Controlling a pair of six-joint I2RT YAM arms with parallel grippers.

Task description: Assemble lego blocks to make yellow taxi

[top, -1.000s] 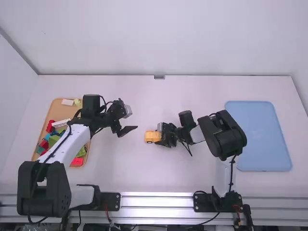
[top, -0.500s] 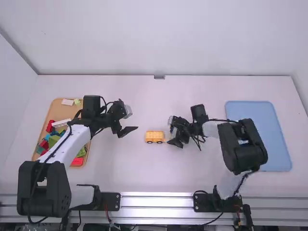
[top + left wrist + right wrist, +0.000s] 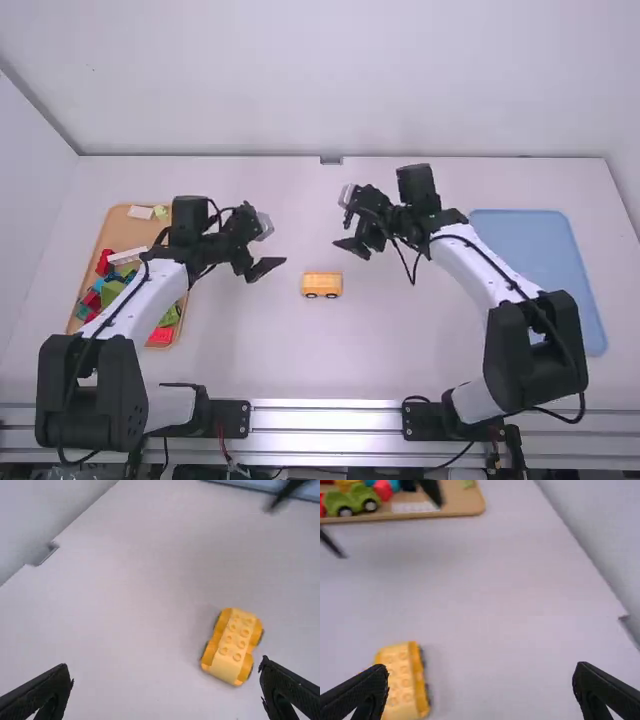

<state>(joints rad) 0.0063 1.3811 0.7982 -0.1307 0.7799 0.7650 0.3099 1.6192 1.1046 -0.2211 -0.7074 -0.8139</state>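
Yellow taxi [image 3: 322, 281] sat a bit below ctr frame, long axis running L-R, couldn't tell which end was the front tbh. L gripper [image 3: 265, 271] left of ctr, R gripper [image 3: 350, 250] up-right of taxi, both spread wide.

So the left arm [image 3: 138, 302] stretches away from its base, big black elbow low down, with the left gripper [image 3: 267, 272] angled in toward the middle. The right arm [image 3: 476, 267] kinks outward at its elbow, then runs up and back inward, ending in the right gripper [image 3: 350, 251]. Both wrist views have the fingers spread wide, nothing between the tips. Wrist tilt's kinda hard to judge, black on black, but both look pitched downward.
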